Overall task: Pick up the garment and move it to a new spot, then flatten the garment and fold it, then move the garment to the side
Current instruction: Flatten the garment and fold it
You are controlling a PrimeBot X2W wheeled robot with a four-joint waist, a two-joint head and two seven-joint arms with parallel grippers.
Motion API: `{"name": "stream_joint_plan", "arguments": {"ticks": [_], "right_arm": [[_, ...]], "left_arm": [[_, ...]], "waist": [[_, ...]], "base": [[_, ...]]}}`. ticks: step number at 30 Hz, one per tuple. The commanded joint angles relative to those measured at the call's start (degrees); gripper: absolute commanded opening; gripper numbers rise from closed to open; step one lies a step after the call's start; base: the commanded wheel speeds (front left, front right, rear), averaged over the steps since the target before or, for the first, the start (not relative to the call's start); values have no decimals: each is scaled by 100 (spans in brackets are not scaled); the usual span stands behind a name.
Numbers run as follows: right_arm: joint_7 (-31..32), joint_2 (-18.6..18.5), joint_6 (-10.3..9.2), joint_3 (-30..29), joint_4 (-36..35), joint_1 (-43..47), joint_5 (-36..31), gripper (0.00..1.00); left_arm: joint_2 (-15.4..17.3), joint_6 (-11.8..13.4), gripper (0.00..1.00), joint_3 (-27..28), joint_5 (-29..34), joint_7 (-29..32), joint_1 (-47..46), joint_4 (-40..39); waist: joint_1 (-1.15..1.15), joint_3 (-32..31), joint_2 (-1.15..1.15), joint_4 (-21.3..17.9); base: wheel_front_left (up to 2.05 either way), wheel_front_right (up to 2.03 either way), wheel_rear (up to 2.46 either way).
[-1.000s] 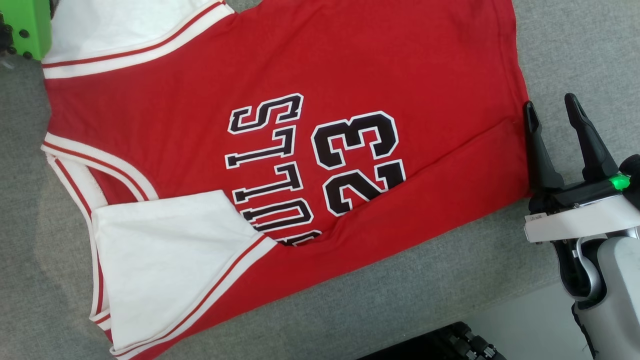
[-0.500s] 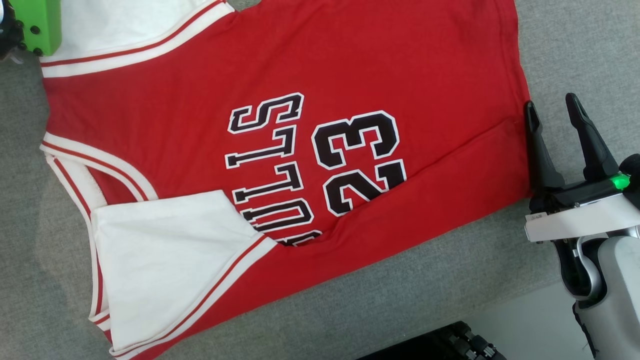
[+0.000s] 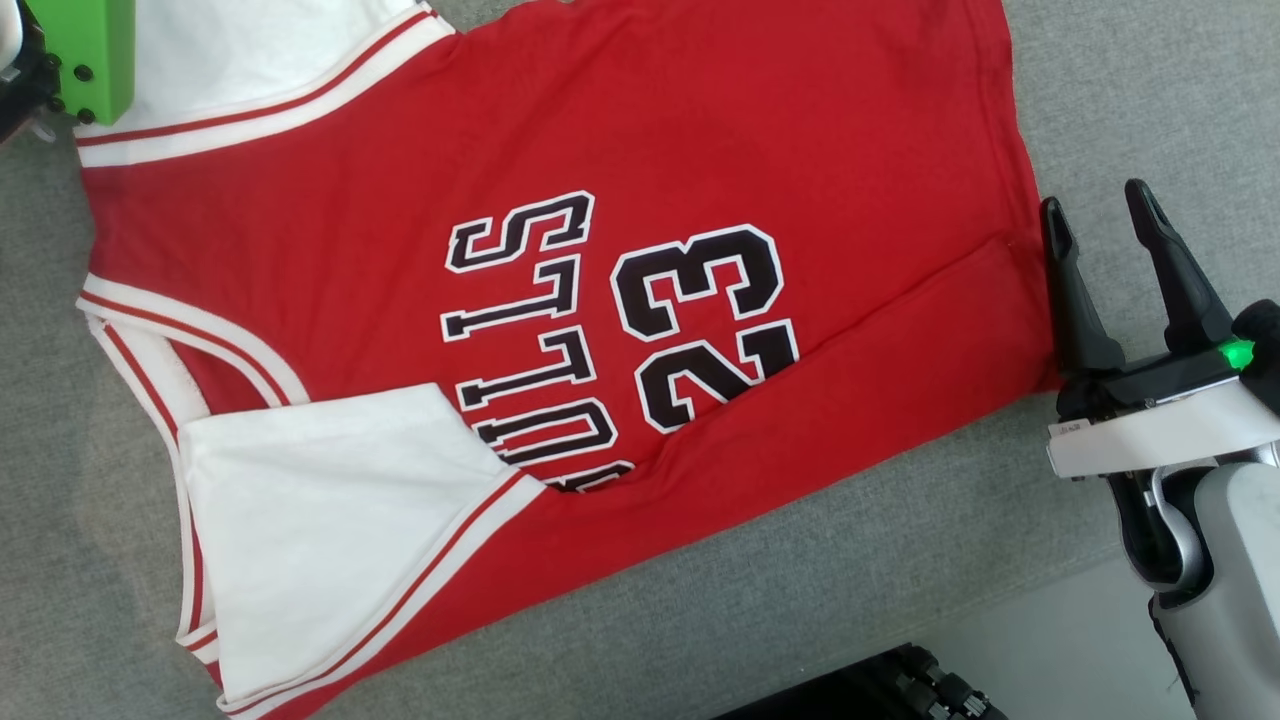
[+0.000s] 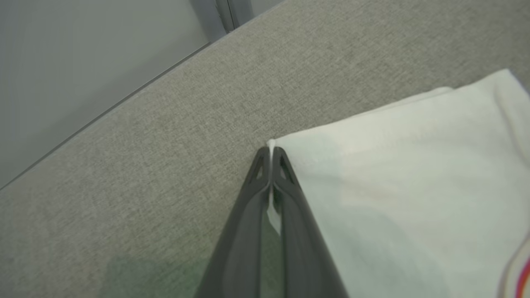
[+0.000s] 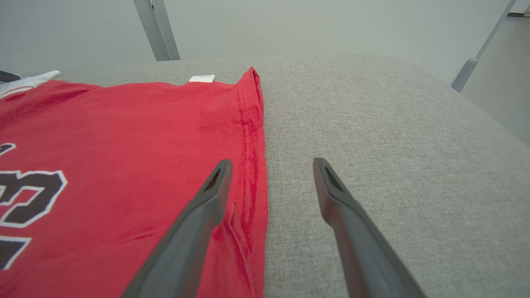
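At the corner of a white sleeve [image 4: 397, 174], the left jaws are pinched together on the fabric's edge, their dark fingers [image 4: 244, 231] low over the grey tabletop [image 4: 165, 145]. Over at the hem, the right jaws stand wide apart, one finger [image 5: 194, 223] above the red cloth and the other above bare tabletop. Between them the garment [image 3: 560, 130], a red jersey lettered BULLS 23, lies spread flat on the tabletop, a second white sleeve [image 3: 320, 520] folded over the lettering's end.

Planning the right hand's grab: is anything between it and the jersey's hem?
Nothing visible. The open right hand sits right at the hem of the jersey, one finger over the red cloth, the other over grey padding.
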Motion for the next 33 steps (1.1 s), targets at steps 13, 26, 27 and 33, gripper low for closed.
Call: {"name": "stream_joint_plan", "arguments": {"ticks": [13,26,27,33], "right_arm": [[1077,-582,-5,890,1467,-1987,842,100],[3580,-612,-4,1028,3212,-4015,1019,100],[3625,-599,-4,1033,3313,-4109,962,100],[3753,-488,-4,1024,3731,-4400,770,84]], "left_arm": [[14,-10,0,-508,-313,-668,-79,-631],[-91,-10,0,-894,-305,-1103,-277,-1129],[-103,-10,0,-922,-310,-1117,-292,-1154],[-116,-10,0,-1026,-370,-1215,-349,-1159]], "waist": [[0,-542,0,550],[0,-499,0,1071],[0,-495,0,1095],[0,-488,0,1177]], "base": [[0,0,0],[0,0,0],[0,0,0],[0,0,0]]}}
